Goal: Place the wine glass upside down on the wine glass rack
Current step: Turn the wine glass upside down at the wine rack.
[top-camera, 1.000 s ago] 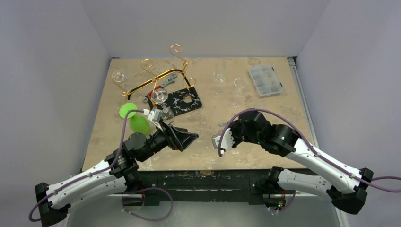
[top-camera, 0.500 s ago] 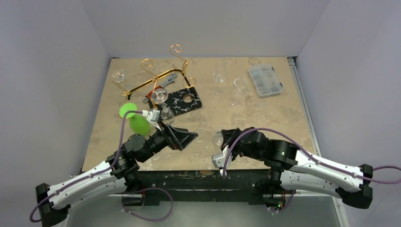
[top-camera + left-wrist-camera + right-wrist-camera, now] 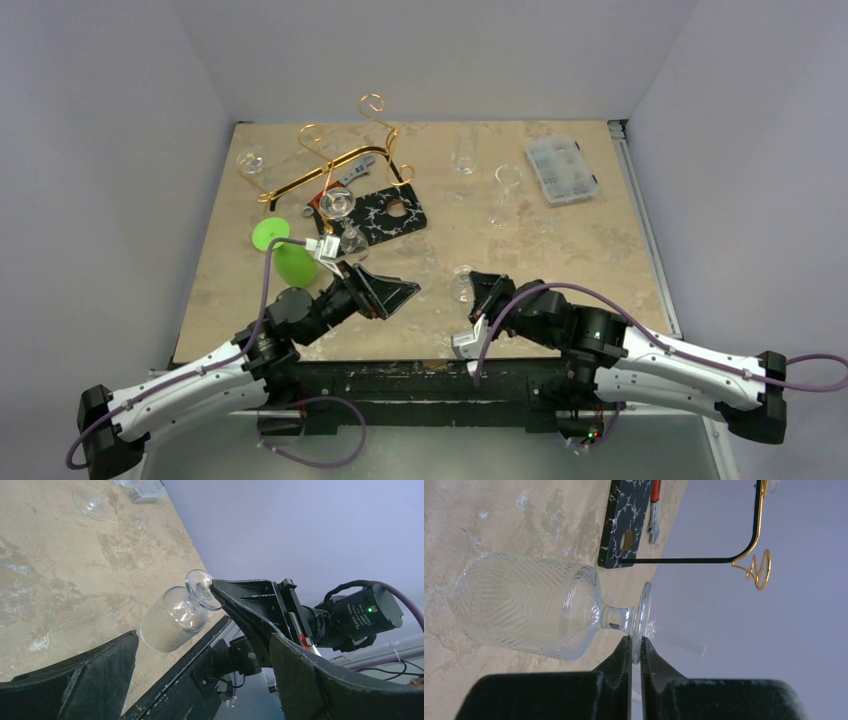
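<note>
My right gripper (image 3: 635, 647) is shut on the thin edge of the foot of a clear ribbed wine glass (image 3: 526, 611). The glass (image 3: 462, 284) hangs low over the table's near middle, foot up and bowl toward the tabletop; I cannot tell whether the rim touches. The left wrist view shows the same wine glass (image 3: 172, 619) tilted, pinched at its foot. My left gripper (image 3: 388, 295) stands open and empty, a short way left of the glass. The gold wire wine glass rack (image 3: 335, 150) stands at the far left, and its scroll loop (image 3: 758, 569) shows in the right wrist view.
A black white-veined board (image 3: 388, 214) lies by the rack with a wrench (image 3: 352, 170) behind it. Green pieces (image 3: 283, 250) lie near my left wrist. Other clear glasses (image 3: 463, 150) (image 3: 507, 186) (image 3: 250, 160) and a plastic organiser box (image 3: 562, 170) stand farther back.
My right arm has drawn back toward the table's near edge and dropped lower, carrying the glass with it. The left arm has barely shifted.
</note>
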Controlling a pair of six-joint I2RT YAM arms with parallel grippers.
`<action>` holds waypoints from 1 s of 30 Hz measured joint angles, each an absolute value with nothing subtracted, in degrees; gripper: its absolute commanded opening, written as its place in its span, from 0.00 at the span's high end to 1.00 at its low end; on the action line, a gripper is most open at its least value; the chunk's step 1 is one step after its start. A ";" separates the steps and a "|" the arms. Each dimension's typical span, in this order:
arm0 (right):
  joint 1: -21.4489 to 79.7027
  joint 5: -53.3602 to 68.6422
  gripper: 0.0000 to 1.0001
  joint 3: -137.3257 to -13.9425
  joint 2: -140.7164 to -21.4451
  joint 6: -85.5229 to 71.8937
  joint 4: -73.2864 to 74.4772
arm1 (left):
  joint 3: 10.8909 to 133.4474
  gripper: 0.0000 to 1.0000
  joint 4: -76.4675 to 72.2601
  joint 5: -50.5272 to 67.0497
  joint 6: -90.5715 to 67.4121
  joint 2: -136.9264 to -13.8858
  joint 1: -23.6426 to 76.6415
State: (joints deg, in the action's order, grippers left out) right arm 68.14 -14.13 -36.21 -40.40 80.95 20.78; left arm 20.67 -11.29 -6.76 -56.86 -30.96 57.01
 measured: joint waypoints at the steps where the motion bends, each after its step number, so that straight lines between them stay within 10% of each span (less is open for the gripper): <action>1: 68.18 -14.24 1.00 -35.99 -40.29 81.32 20.49 | 20.36 0.00 -11.86 -6.68 -57.14 -31.27 56.99; 30: 72.27 -13.78 1.00 -28.16 -39.44 93.84 2.81 | 16.49 0.45 -36.93 -3.53 -72.93 -51.16 56.62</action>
